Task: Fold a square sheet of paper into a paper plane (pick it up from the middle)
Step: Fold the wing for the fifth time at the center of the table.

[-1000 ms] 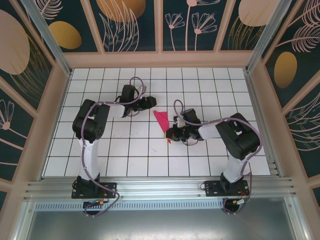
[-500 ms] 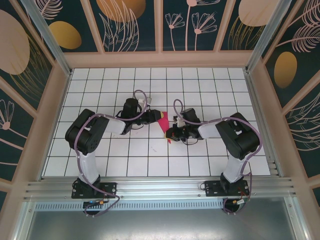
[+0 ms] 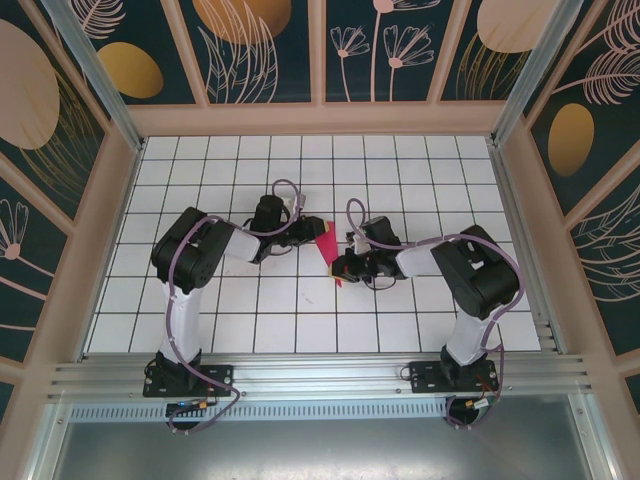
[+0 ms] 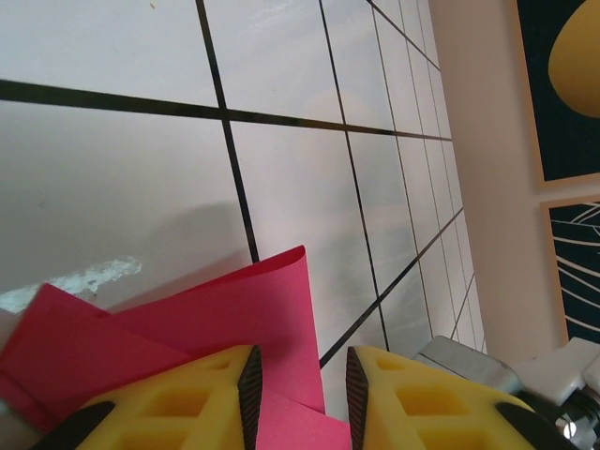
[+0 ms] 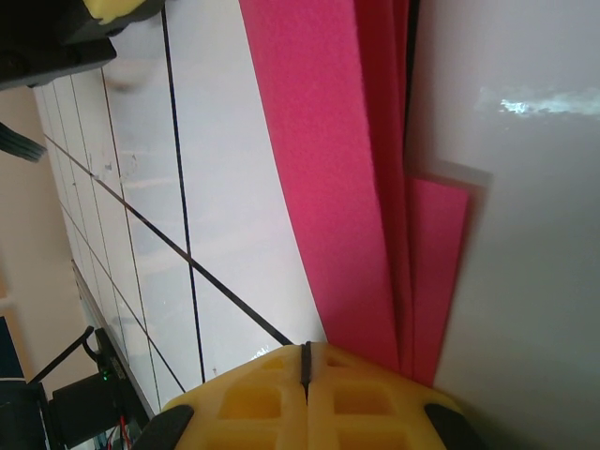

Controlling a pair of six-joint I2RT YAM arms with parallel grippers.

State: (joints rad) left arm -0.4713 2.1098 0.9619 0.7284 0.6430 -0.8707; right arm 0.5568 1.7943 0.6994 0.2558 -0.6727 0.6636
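A: Where's the paper?
B: Folded pink paper (image 3: 325, 243) lies on the white tiled surface (image 3: 280, 310), approx ctr, btwn the two arms. It's narrow and layered, pointed end toward the near edge.
A: Left jaws?
B: At its upper left edge. Wrist cam: yellow fingers (image 4: 220, 389) part-way apart w/ a raised flap of the paper (image 4: 187, 323) in the gap. Pinching or not, can't tell.
A: Right jaws?
B: Clenched. Fingers (image 5: 253, 398) meet at a thin seam, tips at the paper's (image 5: 328, 169) near end, stacked layers running off beside one finger. Any paper in the seam? Can't tell.
A: Spacing?
B: Both sets of jaws near each other, paper btwn.
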